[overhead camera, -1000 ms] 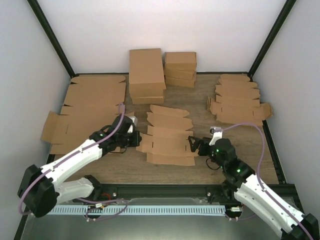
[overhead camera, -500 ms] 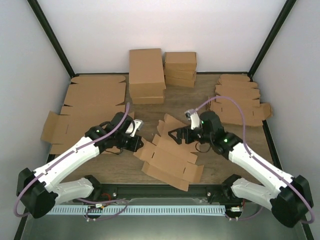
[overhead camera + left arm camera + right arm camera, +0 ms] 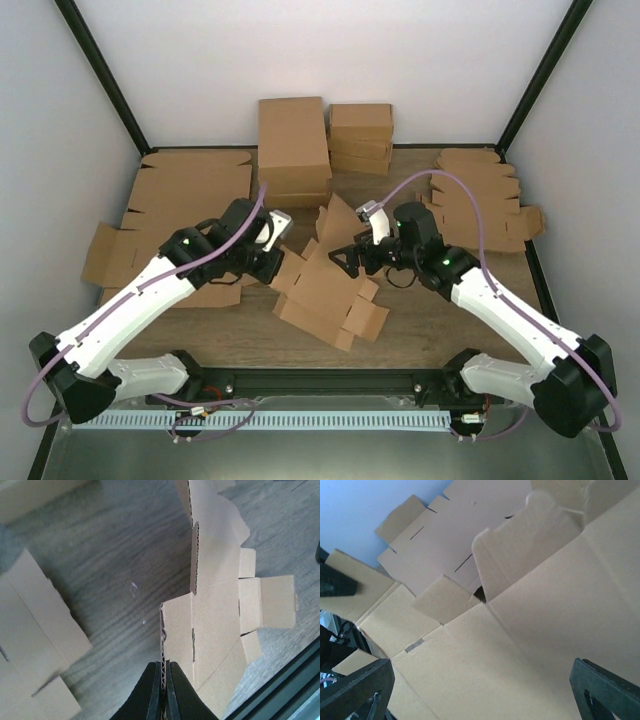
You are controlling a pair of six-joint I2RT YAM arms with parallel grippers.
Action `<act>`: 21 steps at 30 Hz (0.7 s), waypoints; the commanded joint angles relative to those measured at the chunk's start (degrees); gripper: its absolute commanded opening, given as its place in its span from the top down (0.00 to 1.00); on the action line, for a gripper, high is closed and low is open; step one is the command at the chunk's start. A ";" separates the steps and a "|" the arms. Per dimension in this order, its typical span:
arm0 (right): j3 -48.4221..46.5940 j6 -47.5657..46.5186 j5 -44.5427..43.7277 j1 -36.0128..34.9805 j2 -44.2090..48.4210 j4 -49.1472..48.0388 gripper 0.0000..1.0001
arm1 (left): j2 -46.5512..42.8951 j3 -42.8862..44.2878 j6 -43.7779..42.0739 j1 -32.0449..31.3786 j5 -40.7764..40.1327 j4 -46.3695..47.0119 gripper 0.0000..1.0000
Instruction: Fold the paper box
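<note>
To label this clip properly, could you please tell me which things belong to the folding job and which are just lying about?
In the job: paper box, mid-table; left end effector, shut on its edge; right end effector, open, close to it.
Lying about: folded boxes stacked at the back; large flat sheets, left; flat blanks, right.

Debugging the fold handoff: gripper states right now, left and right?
Left gripper: closed, pinching an edge of the paper box.
Right gripper: open wide, facing the box, no grip visible.
</note>
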State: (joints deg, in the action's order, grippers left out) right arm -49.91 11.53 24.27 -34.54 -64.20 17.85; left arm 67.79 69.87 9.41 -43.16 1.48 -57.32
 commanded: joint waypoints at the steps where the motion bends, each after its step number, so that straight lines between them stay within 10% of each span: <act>1: -0.57 -2.36 1.52 1.18 4.15 0.63 0.00 | 2.48 5.94 -5.81 -0.66 -2.81 -2.33 0.96; 15: 1.27 -1.73 -1.25 6.49 12.96 6.49 0.00 | 10.46 15.12 -17.86 -7.74 -21.90 -8.66 0.96; 21: 4.43 -2.62 5.71 7.28 13.15 4.94 0.00 | 5.64 13.68 -31.01 -9.13 -17.01 -5.89 0.96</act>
State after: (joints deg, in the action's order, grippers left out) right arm -47.40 10.04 24.86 -27.66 -51.96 22.68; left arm 77.01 83.29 -11.16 -50.96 -16.49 -65.06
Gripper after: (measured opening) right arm 0.998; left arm 0.039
